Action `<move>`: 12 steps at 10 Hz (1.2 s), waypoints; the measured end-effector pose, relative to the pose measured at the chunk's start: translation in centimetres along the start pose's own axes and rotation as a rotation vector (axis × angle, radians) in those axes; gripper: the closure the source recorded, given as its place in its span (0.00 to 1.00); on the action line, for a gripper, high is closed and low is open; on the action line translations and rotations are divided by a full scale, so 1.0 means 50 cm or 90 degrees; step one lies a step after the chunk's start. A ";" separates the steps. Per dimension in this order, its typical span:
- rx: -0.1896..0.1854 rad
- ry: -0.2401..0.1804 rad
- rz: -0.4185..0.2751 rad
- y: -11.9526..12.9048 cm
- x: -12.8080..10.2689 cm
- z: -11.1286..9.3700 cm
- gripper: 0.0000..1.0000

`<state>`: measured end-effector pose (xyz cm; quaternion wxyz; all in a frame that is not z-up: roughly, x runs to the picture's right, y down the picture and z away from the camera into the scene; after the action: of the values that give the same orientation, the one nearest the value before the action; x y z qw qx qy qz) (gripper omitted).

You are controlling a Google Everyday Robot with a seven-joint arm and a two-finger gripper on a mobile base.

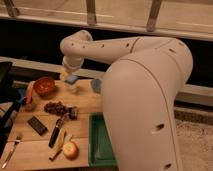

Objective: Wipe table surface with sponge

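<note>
Gripper (pixel 69 75) at sponge (pixel 73 79), near red bowl (pixel 44 85)

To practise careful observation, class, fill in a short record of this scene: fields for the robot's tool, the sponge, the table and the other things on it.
tool: two-finger tool at the arm's end, over the table's far side
sponge: small blue-grey sponge with a hint of yellow, at the tool's tip; whether it is gripped is unclear
table: light-brown wooden plank tabletop
tray: green rectangular tray, front right
bowl: round red bowl, far left
fruit: round yellow-red apple, front
cutlery: metal fork, front left
</note>
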<state>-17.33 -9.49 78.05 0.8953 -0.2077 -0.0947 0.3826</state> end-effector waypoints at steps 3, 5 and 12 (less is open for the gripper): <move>-0.005 -0.004 0.003 -0.017 0.010 0.037 0.29; -0.019 -0.006 -0.003 -0.020 0.002 0.072 0.29; -0.117 -0.054 -0.030 -0.001 -0.051 0.174 0.29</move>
<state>-21.94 -8.76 85.86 0.8763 -0.2700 -0.1723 0.3598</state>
